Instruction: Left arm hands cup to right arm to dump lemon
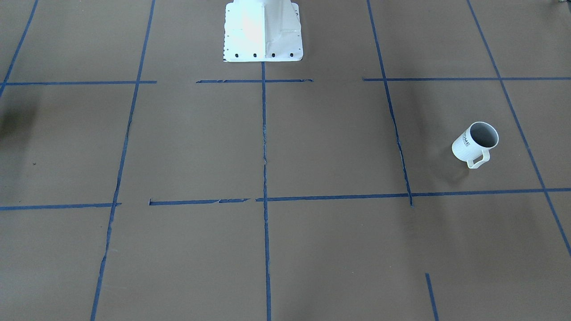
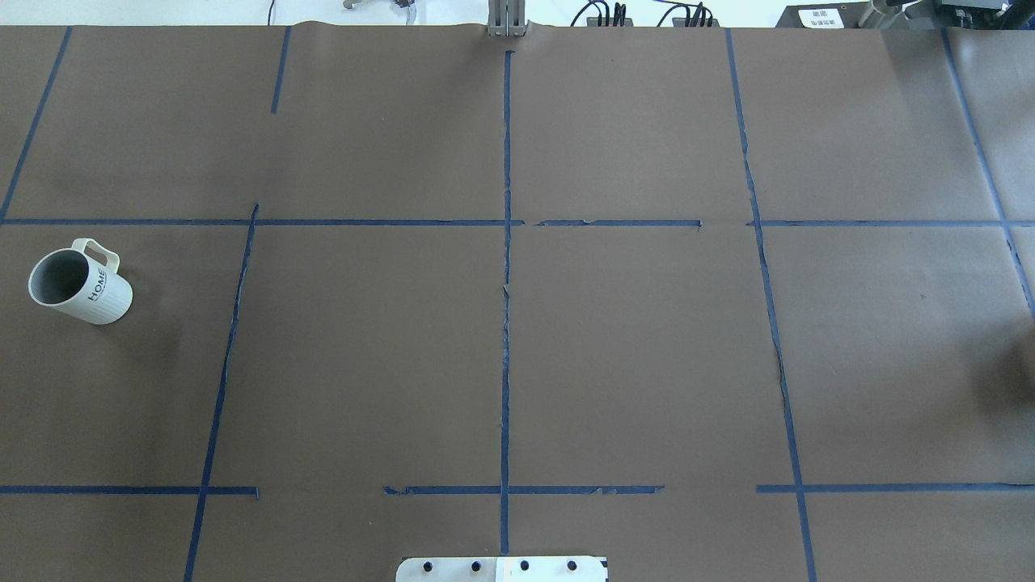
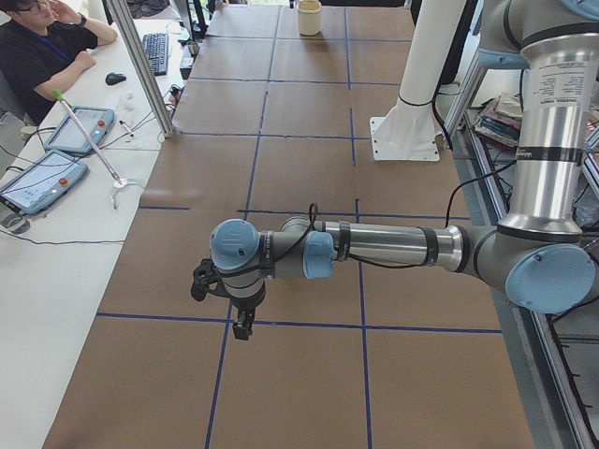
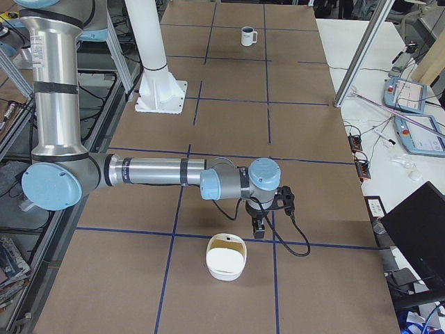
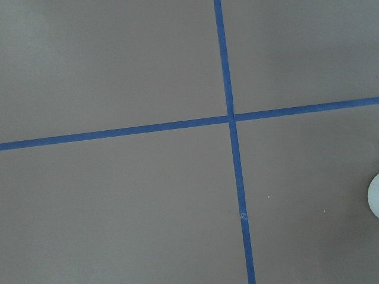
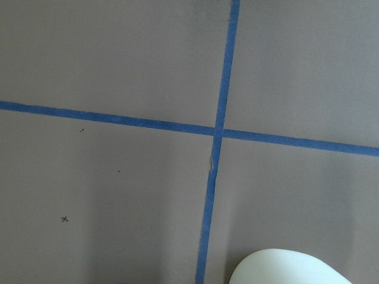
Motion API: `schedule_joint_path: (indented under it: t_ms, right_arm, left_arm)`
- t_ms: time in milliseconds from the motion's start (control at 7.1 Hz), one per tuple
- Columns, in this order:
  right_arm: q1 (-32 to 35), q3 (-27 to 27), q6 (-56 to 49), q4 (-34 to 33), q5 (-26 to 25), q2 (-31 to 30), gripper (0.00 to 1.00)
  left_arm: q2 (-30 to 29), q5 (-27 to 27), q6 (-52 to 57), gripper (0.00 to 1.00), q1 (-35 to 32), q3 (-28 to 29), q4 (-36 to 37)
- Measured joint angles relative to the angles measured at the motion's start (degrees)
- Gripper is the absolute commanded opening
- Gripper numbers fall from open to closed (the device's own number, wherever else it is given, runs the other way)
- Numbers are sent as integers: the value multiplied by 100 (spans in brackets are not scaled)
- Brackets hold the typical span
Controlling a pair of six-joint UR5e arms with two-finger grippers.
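Observation:
The white "HOME" cup [image 1: 473,143] stands upright on the brown table on my left side, handle toward the table's far edge. It also shows in the overhead view [image 2: 81,284] and, small and far, in the exterior right view [image 4: 247,36]. Its grey inside shows no lemon. My left gripper [image 3: 241,327] hangs well above a tape crossing and shows only in the exterior left view; I cannot tell if it is open. My right gripper [image 4: 257,229] hangs just behind a white bowl [image 4: 227,259] and shows only in the exterior right view; I cannot tell its state.
The white bowl also shows in the right wrist view [image 6: 290,269] and far off in the exterior left view [image 3: 309,17]. The white robot base [image 1: 263,35] stands mid-table. A person [image 3: 37,47] sits at a side desk with tablets [image 3: 37,182]. A white edge [image 5: 374,195] shows in the left wrist view.

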Motion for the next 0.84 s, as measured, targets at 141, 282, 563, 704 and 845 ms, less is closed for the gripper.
schedule_joint_path:
  t_ms: [141,282,563,704,845]
  right_arm:
    - [-1,-9,17,1,-36,-5,100]
    - [-3,-8,36,3,-123,-4,100]
    - [-3,70,57,9,-226,36,100]
    - [-7,178,86,10,-239,68,100]
    - [-9,278,271,8,-239,125,100]
  left_arm:
    - [0,-2,1,100,0,-3,0]
    - [0,-12,1,100,0,-6,-2]
    - [-15,0,-10,100,22,-42,-10]
    - [-36,32,-22,100,103,-91,-30]
    - [-67,76,-28,100,210,-129,-104]
